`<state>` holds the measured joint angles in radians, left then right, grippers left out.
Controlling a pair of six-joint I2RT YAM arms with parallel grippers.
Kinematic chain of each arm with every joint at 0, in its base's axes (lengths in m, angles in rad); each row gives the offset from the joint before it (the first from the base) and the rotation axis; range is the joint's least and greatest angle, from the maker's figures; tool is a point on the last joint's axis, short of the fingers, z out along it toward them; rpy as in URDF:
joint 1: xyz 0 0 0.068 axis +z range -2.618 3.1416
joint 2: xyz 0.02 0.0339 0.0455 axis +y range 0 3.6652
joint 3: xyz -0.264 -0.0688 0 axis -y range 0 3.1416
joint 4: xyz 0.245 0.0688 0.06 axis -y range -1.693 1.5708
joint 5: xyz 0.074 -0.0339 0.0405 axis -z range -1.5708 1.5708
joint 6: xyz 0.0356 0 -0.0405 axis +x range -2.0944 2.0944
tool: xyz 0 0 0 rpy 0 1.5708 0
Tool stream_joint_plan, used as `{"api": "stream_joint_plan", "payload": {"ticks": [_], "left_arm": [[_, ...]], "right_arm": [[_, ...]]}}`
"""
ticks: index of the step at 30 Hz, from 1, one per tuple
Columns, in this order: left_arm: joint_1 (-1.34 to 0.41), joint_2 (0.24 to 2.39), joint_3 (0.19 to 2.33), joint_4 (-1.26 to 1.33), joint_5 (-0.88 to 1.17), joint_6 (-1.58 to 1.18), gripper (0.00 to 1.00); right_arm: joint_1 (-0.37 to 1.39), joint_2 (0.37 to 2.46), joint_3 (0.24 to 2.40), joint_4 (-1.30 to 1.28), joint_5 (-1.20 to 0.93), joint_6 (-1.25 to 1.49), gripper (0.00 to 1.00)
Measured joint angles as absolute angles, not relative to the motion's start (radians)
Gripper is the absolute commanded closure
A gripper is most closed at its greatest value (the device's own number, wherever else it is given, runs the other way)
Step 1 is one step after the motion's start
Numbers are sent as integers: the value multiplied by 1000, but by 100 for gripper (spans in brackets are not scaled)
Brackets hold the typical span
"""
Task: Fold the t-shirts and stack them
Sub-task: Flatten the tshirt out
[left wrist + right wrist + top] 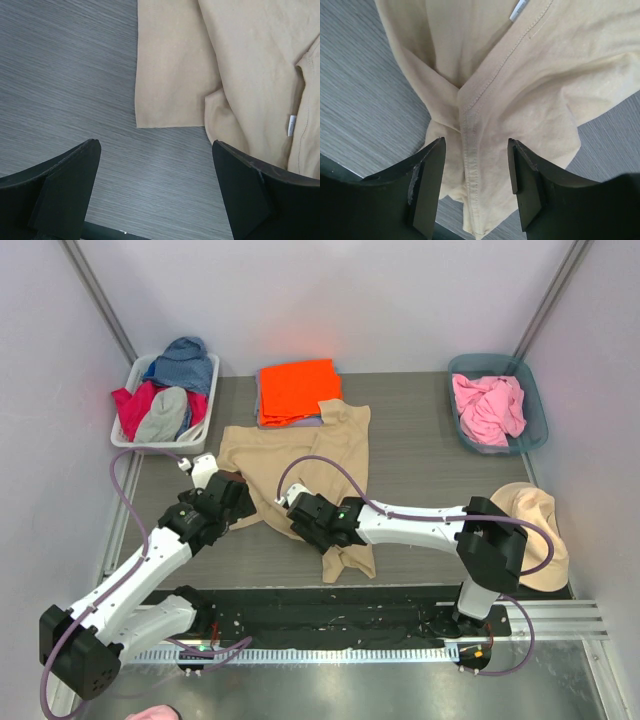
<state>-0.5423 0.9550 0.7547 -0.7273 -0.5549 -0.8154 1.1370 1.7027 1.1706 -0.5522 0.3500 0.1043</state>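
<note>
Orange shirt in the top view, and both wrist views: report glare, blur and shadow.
Top external: the orange shirt is oversaturated, tinting the wall behind reddish; lighting otherwise even. Left wrist: table grain and tan shirt sharp, dark fingers lack detail. Right wrist: the tan shirt's stitching crisp, soft shadows in its folds, fingers underexposed.

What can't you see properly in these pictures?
- Top view: what lies under the orange shirt. It covers all but a thin edge.
- Top view: the near edge of the tan shirt, hidden by the two arms.
- Top view: a pink thing, cut off by the bottom edge of the picture.
- Left wrist view: the white tag on the tan shirt, too small to read.
</note>
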Motion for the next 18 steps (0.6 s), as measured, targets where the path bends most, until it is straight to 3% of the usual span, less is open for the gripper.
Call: {"api": "stream_joint_plan", "payload": {"ticks": [10, 13, 18], "left_arm": [[-542, 921, 747, -742, -555, -829, 0], [-542, 912, 747, -750, -555, -830, 0], [-542, 891, 742, -758, -556, -831, 0]], "right_arm": [[1135, 1746, 1174, -543, 364, 95, 44], [1135, 1764, 1174, -536, 364, 91, 51], [1135, 1785, 1174, -524, 365, 87, 72]]}}
